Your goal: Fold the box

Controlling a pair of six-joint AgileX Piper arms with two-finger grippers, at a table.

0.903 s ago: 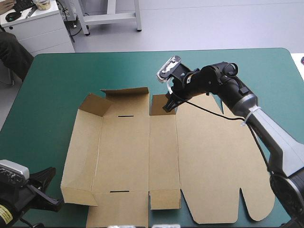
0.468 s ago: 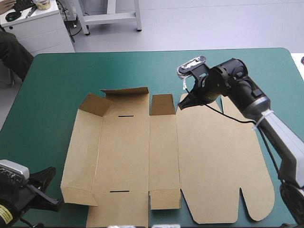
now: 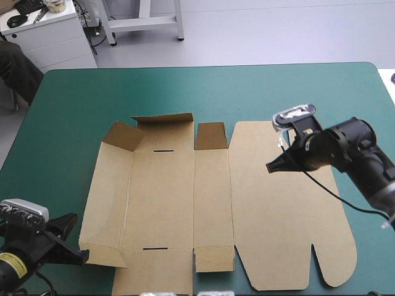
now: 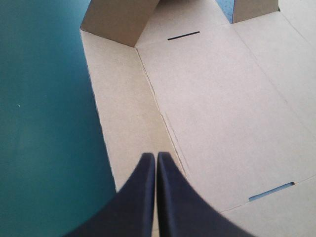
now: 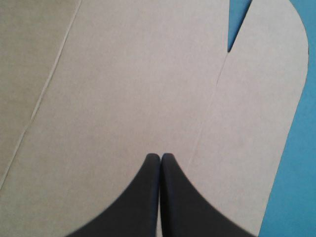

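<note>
The brown box lies spread out as a cut sheet on the teal-green cover. Its far-left flaps and the small flap at the far end of the middle strip stand partly raised, and the rest is mostly flat. My right gripper hovers shut over the wide lid panel, pointing toward the box's middle. In the right wrist view the gripper holds nothing, and the lid's rounded corner and notch lie ahead. My left gripper sits at the box's near-left corner. It is shut and empty over the left side panel.
Bare teal-green cover runs along the far side and to the left of the box. Two thin slots mark the base panel. A narrow strip of cover shows beyond the lid's right edge.
My right gripper has left the far edge by the small flap, swinging right and nearer over the lid panel. The left gripper has edged slightly toward the box's corner. The box has not moved.
</note>
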